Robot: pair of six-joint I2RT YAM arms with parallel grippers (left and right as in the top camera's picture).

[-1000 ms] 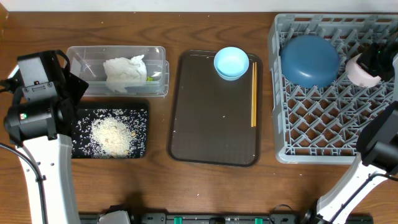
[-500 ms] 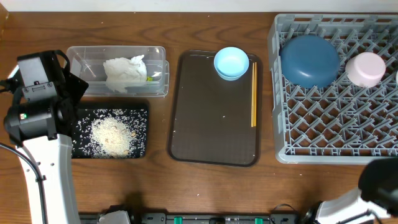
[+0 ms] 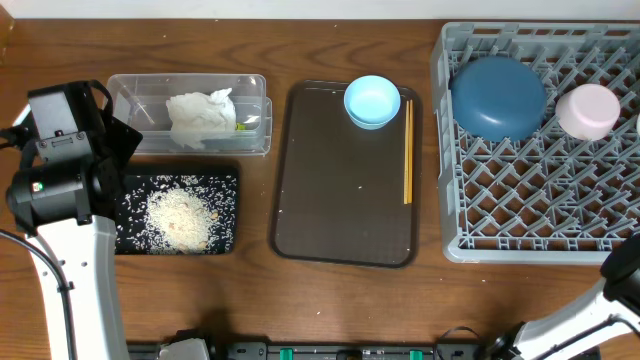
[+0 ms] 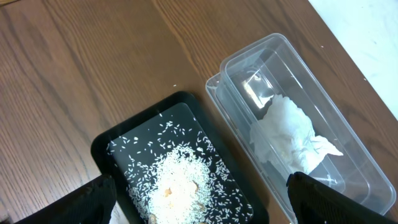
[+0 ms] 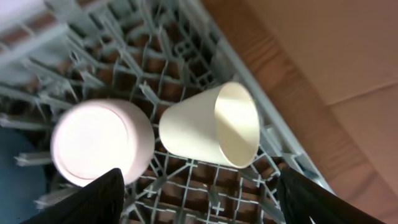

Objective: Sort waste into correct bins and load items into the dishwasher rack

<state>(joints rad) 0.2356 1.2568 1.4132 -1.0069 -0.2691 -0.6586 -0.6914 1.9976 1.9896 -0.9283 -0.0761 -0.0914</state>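
White rice [image 3: 180, 215] lies in the black tray [image 3: 228, 175], and a crumpled napkin [image 3: 200, 118] sits in the clear tub [image 3: 135, 100]. My left gripper [image 4: 199, 205] hangs open above the rice [image 4: 180, 180], holding nothing. The large dark-blue bowl [image 3: 498, 97] and the white-pinkish bowl [image 3: 588, 110] rest upside down in the grey dishwasher rack [image 3: 520, 215]. My right gripper [image 5: 202, 202] is open above the rack [image 5: 205, 180], clear of the pinkish bowl [image 5: 102, 143]. The light-blue bowl [image 3: 372, 101] and chopsticks [image 3: 408, 150] lie on the brown serving tray [image 3: 340, 200].
A cream cup [image 5: 214, 134] lies on its side in the rack beside the pinkish bowl. My left arm [image 3: 60, 150] stands at the table's left edge. Part of my right arm [image 3: 620, 290] shows at the lower right corner.
My right gripper has opened, let go of the white-pinkish bowl and pulled away from the rack's back right. The bowl, tilted before, now sits flat. The left arm has not moved.
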